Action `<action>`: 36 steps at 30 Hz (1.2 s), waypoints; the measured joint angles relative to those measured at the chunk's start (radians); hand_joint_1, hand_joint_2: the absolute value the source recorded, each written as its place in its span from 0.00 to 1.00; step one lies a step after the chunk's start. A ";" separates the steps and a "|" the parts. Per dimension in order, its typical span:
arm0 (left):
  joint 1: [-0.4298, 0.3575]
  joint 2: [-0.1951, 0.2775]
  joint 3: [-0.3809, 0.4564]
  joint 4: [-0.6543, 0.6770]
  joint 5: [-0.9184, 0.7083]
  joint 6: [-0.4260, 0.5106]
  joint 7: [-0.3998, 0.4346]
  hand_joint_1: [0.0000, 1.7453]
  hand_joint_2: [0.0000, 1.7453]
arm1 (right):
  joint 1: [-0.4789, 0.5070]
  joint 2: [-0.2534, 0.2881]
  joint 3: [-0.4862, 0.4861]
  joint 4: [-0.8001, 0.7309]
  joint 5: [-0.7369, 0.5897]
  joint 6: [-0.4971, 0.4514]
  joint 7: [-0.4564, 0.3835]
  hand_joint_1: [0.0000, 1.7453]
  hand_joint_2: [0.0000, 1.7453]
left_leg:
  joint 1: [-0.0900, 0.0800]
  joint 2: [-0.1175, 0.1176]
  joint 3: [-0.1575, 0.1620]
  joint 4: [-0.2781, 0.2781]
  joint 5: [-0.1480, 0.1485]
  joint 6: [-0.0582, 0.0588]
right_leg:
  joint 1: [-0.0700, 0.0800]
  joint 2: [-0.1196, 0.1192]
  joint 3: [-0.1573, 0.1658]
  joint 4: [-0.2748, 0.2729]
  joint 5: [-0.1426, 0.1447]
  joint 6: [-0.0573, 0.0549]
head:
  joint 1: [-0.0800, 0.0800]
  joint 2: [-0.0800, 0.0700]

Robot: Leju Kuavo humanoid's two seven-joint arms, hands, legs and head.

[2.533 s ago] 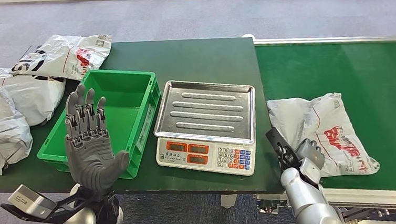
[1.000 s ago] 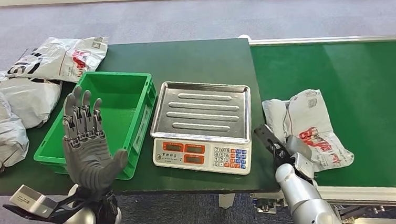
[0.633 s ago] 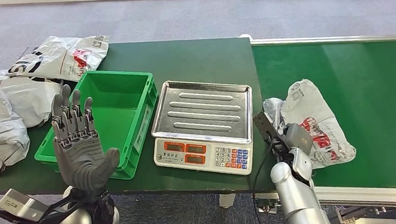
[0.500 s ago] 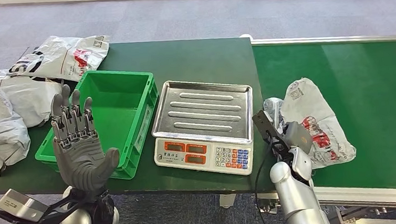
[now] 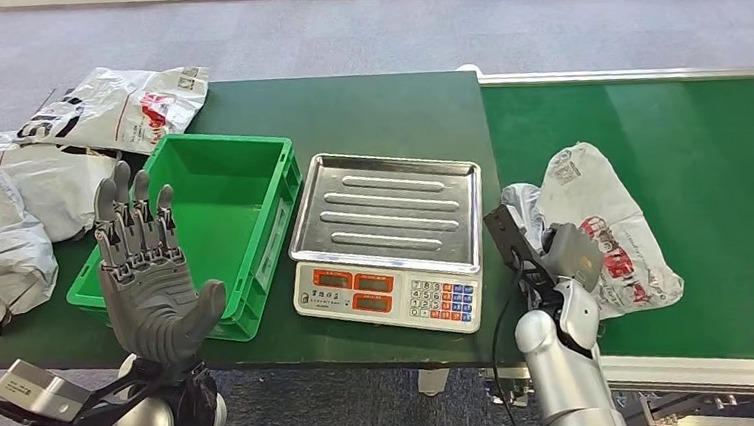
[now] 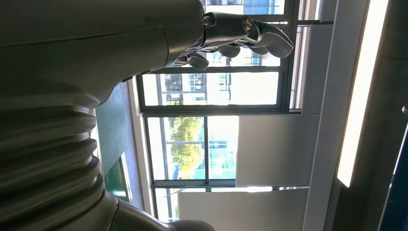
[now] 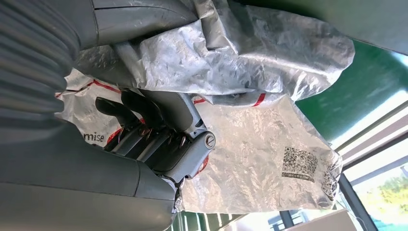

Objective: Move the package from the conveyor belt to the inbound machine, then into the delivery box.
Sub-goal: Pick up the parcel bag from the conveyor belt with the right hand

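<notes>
Package (image 5: 594, 223) first: a grey-white plastic mailer bag with red print, crumpled, sitting at the near left edge of the green conveyor belt (image 5: 709, 150), just right of the scale (image 5: 386, 227). My right hand (image 5: 557, 266) has hold of its near left corner; in the right wrist view the fingers (image 7: 144, 120) are curled into the film and the bag bunches up around them, one end standing up off the belt.

I judge it light and floppy. The film looks slick and will sag and swing from a single corner, so whatever is inside may slide to the low end. A bunched fold, as I have it, seems the safest place to hold; a flat face would likely slip.

Left of the scale is the green box (image 5: 208, 220), and my left hand (image 5: 147, 284) hangs over its near left corner, upright, palm facing me, fingers spread and holding nothing. More mailer bags (image 5: 21, 198) are heaped at the far left of the table (image 5: 366, 108).
</notes>
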 joint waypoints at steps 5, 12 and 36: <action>0.000 0.000 0.000 0.000 0.000 0.000 0.000 0.00 1.00 | 0.006 0.001 0.003 -0.011 -0.001 -0.003 -0.002 1.00 1.00 | 0.000 0.000 0.000 0.000 0.000 0.000 | 0.000 0.000 0.000 0.000 0.000 0.000 | 0.000 0.000; 0.001 0.000 0.000 0.000 0.000 0.002 -0.002 0.00 1.00 | 0.052 0.004 0.021 -0.102 -0.020 -0.064 -0.042 1.00 1.00 | 0.000 -0.001 -0.001 0.000 0.000 0.000 | 0.000 -0.001 -0.001 0.000 0.000 0.000 | 0.000 0.000; 0.012 0.000 -0.003 0.012 0.000 0.019 -0.029 0.00 1.00 | 0.227 0.056 0.099 -0.780 -0.115 -0.194 -0.425 1.00 1.00 | -0.001 -0.002 -0.002 0.000 0.000 0.000 | 0.000 -0.002 -0.001 0.000 -0.001 0.002 | 0.000 0.000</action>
